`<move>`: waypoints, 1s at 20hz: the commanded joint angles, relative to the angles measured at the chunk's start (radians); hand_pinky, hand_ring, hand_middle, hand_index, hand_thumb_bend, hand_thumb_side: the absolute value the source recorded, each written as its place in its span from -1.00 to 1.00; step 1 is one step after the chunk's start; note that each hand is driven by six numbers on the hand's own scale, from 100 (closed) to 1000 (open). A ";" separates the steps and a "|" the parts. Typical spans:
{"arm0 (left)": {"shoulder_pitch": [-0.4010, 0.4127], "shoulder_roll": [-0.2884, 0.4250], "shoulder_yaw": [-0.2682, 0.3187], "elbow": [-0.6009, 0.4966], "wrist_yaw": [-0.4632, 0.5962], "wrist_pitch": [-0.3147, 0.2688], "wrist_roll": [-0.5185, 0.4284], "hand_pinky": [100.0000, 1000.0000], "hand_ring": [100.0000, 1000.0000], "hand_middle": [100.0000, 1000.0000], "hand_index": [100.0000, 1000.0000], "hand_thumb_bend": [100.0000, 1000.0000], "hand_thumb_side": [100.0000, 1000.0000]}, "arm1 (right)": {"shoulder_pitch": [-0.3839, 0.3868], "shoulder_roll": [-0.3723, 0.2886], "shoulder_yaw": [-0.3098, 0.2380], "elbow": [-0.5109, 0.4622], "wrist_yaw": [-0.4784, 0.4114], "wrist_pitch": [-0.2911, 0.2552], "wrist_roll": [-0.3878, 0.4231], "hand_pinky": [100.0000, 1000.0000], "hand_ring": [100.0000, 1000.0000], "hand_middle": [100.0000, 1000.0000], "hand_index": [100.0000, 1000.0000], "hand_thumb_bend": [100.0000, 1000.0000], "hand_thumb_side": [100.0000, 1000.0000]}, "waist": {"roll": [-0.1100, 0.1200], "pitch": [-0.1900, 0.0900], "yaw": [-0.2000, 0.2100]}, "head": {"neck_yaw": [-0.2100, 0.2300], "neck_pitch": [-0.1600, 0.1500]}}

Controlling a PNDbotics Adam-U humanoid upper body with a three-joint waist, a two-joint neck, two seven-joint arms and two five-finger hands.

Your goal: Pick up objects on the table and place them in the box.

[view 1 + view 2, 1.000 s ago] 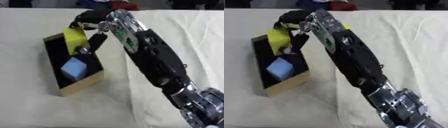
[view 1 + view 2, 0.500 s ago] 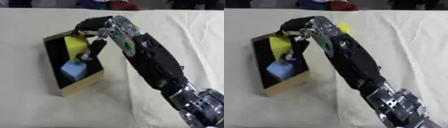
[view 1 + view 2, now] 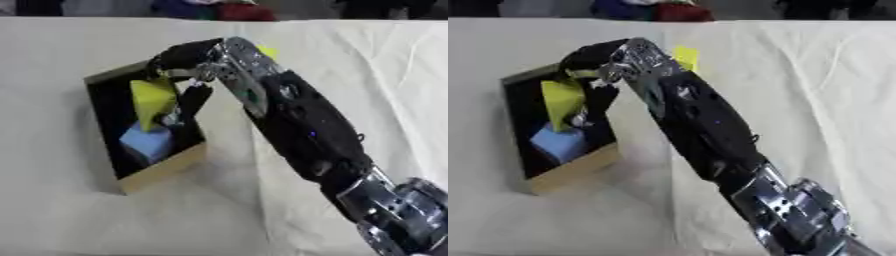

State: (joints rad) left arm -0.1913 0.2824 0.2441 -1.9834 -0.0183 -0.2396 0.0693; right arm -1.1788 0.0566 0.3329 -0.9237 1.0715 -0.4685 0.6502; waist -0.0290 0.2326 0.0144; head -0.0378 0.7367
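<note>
Lowered since 1 second ago, the yellow block (image 3: 152,101) now sits down inside the box (image 3: 162,170), where before it hung above the rim; the right hand (image 3: 182,60) reaches over the box's far edge with fingers curled down around the block, dark fingers showing on its right side; the block's lower end is just above a blue cube (image 3: 146,142) lying in the box; a small yellow piece (image 3: 685,56) lies on the cream worktop (image 3: 367,70) behind the arm; the left hand is out of view.

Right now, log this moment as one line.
right hand: over box | yellow block: held, inside box | blue cube: in box
</note>
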 commanded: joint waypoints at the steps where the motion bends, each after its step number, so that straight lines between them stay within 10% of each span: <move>1: -0.008 0.020 0.002 -0.017 0.001 0.001 -0.002 0.12 0.23 0.52 0.56 -1.00 0.28 | -0.019 0.001 -0.001 -0.032 0.008 -0.012 0.001 0.69 0.94 0.66 0.84 -0.39 0.24 | 0.006 -0.019 0.001 | -0.001 -0.007; 20: -0.011 0.023 0.002 -0.017 0.004 0.000 -0.002 0.12 0.23 0.52 0.56 -1.00 0.28 | -0.023 -0.024 -0.042 -0.182 -0.017 0.046 -0.057 0.67 0.89 0.59 0.87 -0.54 0.26 | 0.006 -0.020 0.002 | -0.002 -0.011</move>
State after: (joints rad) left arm -0.1930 0.2825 0.2440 -1.9834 -0.0173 -0.2396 0.0693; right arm -1.1796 0.0473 0.3027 -1.0710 1.0694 -0.4307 0.5975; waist -0.0293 0.2325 0.0149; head -0.0381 0.7365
